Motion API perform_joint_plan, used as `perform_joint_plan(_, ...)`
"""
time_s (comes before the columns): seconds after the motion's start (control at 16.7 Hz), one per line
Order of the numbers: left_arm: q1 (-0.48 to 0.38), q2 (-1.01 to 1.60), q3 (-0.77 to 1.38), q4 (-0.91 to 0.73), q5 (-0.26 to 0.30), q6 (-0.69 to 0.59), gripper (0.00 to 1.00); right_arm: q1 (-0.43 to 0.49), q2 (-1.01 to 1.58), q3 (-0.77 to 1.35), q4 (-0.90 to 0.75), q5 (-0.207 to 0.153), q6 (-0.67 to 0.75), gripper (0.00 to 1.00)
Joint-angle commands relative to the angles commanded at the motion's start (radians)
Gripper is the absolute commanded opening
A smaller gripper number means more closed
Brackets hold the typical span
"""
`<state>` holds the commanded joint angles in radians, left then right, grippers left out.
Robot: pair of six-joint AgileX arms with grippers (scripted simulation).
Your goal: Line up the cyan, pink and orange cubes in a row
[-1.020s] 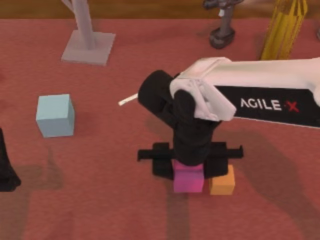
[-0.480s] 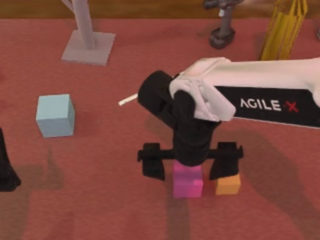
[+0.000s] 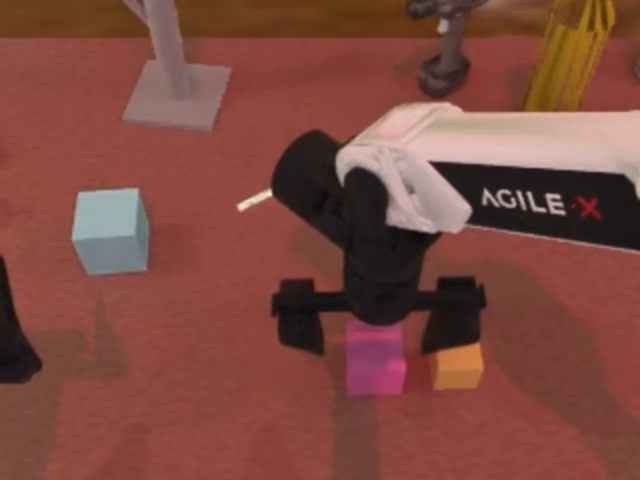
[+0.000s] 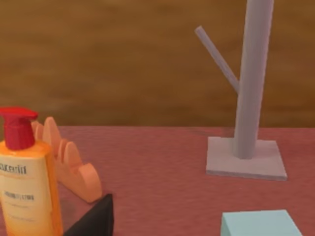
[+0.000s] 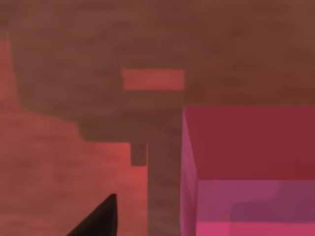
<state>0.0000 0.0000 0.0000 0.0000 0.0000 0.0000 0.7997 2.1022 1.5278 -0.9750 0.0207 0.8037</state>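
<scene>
Clutter is being seen along the far edge of the table (image 3: 200, 420): at far left a grey stand (image 3: 175, 85) with a slanted branch is standing on its flat base, and in the left wrist view an orange-yellow pump bottle (image 4: 27, 189) with a red cap is being shown beside an orange scalloped rack (image 4: 69, 164). The left gripper (image 3: 12, 340) is being kept at the left edge, near side, parked; whether its fingers are apart cannot be told. The cyan cube (image 3: 110, 231) is being left on the cloth just right of it, well apart from the other two. Right of centre, near side, the pink cube (image 3: 376, 359) and the orange cube (image 3: 456, 366) are being shown just beside each other with a narrow gap. The right gripper (image 3: 378, 322) is being held over the pink cube, fingers spread wide, gripping nothing; its wrist is covering the cube's far edge. At far right a dark object (image 3: 445, 50) and a yellow object (image 3: 568, 60) are being seen.
</scene>
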Motion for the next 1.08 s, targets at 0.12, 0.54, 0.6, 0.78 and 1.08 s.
perform_joint_plan(0.12, 0.0, 0.0, 0.0, 0.0, 0.0, 0.0, 1.0, 0.004, -0.021, 0.05, -0.08, -0.001, 0.0, 1.0)
perform_joint_plan(0.54, 0.0, 0.0, 0.0, 0.0, 0.0, 0.0, 1.0, 0.007, -0.064, 0.137, -0.206, 0.002, 0.0, 1.0)
perform_joint_plan(0.6, 0.0, 0.0, 0.0, 0.0, 0.0, 0.0, 1.0, 0.002, -0.061, 0.135, -0.203, 0.002, 0.0, 1.0)
perform_joint_plan(0.78, -0.004, 0.029, 0.029, -0.022, 0.002, -0.004, 1.0, -0.01, -0.09, 0.116, -0.184, 0.01, -0.013, 1.0)
perform_joint_plan(1.08, -0.027, 0.283, 0.275, -0.189, 0.006, -0.038, 1.0, -0.114, -0.326, -0.077, -0.045, 0.065, -0.129, 1.0)
